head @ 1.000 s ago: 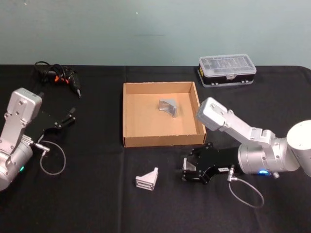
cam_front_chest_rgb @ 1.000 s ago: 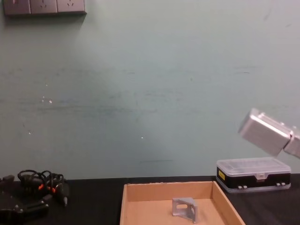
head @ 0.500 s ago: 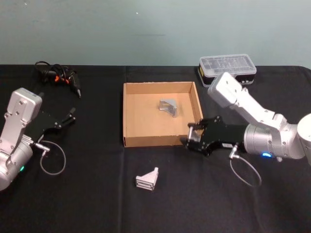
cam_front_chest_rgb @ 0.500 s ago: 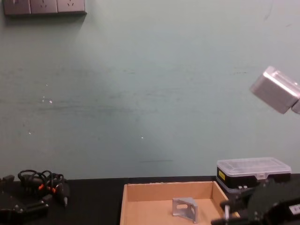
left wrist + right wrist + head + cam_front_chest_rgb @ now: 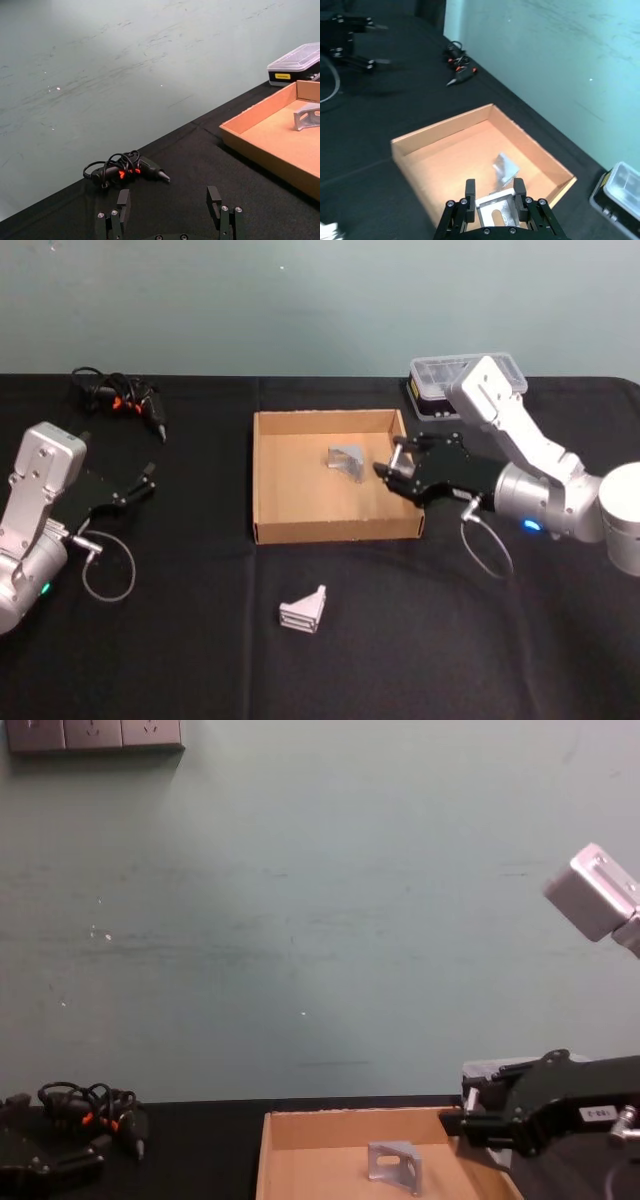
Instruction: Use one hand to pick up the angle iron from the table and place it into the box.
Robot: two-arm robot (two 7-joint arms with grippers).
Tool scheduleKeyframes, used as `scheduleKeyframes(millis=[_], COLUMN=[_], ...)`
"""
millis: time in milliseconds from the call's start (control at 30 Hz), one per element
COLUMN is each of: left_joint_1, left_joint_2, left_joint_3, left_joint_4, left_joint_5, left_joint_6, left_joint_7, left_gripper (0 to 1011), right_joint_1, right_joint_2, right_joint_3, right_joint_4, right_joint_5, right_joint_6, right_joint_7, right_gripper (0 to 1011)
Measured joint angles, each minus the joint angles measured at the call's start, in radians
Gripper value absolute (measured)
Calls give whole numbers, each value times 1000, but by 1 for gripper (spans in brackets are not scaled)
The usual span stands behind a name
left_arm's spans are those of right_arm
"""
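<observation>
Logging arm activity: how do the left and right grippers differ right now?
The left gripper is open and empty; the right gripper is shut on an angle iron. The left gripper is over the table at the left; the right gripper hangs over the right side of the box. Both have black fingers.

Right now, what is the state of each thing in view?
right gripper: shut on the held angle iron, over the box
boxed angle iron: lying inside box
loose angle iron: on table, before box
left gripper: open, parked left
plastic case: lid shut
</observation>
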Motion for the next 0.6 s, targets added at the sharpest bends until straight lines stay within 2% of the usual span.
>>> scheduleKeyframes(millis=[267,600], left_joint_1=[0,0], left_joint_2=[0,0], left_joint_3=[0,0], left_joint_4=[0,0], left_joint_5=[0,0], left_joint_6=[0,0], left_joint_7=[0,0], left_gripper=[1000,1000], right_joint_1=[59,168], right_joint_2=[-67,-168], right_joint_3=[2,-9], right_joint_4=[135,339], right_joint_5=[-24,-45], right_joint_6=[-65,-148], right_joint_7=[11,78], right_gripper=[453,453])
